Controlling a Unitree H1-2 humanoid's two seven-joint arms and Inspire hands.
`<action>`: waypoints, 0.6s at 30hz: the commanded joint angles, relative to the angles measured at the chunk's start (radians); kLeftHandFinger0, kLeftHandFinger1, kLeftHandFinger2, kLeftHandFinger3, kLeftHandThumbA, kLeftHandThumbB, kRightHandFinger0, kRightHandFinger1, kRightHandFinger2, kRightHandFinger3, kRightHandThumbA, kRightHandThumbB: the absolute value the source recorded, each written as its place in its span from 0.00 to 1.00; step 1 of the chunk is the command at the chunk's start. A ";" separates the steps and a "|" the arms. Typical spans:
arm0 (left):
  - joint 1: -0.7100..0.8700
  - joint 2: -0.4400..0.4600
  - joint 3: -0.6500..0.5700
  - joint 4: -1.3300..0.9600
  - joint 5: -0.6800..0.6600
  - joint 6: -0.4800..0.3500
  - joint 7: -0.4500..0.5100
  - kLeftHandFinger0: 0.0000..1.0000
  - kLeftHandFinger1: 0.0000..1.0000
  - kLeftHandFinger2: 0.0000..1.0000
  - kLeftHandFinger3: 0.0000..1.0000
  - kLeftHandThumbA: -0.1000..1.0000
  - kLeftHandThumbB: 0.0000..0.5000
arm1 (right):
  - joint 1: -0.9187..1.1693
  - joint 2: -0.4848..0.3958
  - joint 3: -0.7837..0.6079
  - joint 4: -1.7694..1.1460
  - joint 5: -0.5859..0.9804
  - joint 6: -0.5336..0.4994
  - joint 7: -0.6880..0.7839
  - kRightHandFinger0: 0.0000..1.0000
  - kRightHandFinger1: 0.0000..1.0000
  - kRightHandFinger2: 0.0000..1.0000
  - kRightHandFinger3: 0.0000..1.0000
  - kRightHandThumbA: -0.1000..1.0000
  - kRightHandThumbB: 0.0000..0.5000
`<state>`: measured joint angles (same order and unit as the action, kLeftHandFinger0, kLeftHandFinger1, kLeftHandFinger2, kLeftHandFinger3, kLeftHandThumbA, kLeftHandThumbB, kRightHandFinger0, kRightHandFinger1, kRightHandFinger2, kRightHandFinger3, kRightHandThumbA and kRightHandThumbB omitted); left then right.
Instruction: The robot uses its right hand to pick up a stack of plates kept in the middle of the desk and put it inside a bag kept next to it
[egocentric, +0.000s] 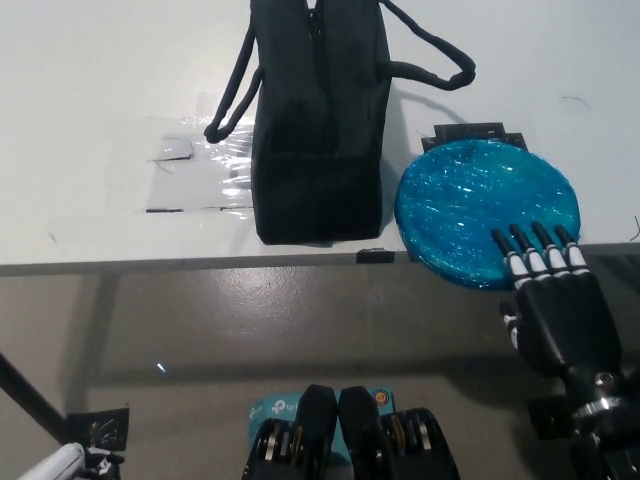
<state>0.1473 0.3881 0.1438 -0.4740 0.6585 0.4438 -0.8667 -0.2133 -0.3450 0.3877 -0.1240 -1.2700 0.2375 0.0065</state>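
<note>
A stack of blue plates (480, 205) wrapped in shiny film lies on the white desk (100, 80), its near rim hanging over the desk's front edge. To its left a black bag (320, 120) stands upright with its zip slit on top and its handles spread to both sides. My black right hand (553, 300) is open, palm down and fingers straight, with its fingertips (532, 240) over the near right rim of the plates. Only a sliver of my white left hand (60, 465) shows at the bottom left corner, low beside the desk.
Clear plastic sheeting taped with black strips (190, 170) lies on the desk left of the bag. A black marker plate (470, 133) pokes out behind the blue stack. Grey floor shows below the desk's front edge (200, 262).
</note>
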 joint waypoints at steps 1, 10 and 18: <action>-0.028 -0.005 0.032 -0.052 0.071 0.026 -0.085 0.71 0.75 0.82 0.99 0.00 0.02 | -0.055 -0.002 0.013 0.032 -0.116 0.013 -0.044 1.00 1.00 1.00 1.00 0.60 1.00; -0.038 -0.013 0.044 -0.044 0.088 0.026 -0.113 0.69 0.73 0.81 0.97 0.00 0.03 | -0.054 0.012 0.006 0.090 -0.068 0.019 -0.007 1.00 1.00 1.00 1.00 0.54 1.00; -0.049 -0.026 0.061 -0.053 0.104 0.026 -0.138 0.69 0.74 0.81 0.95 0.00 0.03 | -0.093 0.025 -0.011 0.179 -0.053 0.057 0.038 1.00 1.00 1.00 1.00 0.53 1.00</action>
<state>0.1086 0.3595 0.1877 -0.4907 0.7330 0.4475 -0.9762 -0.2571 -0.3305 0.3975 0.0319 -1.3153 0.2509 0.0160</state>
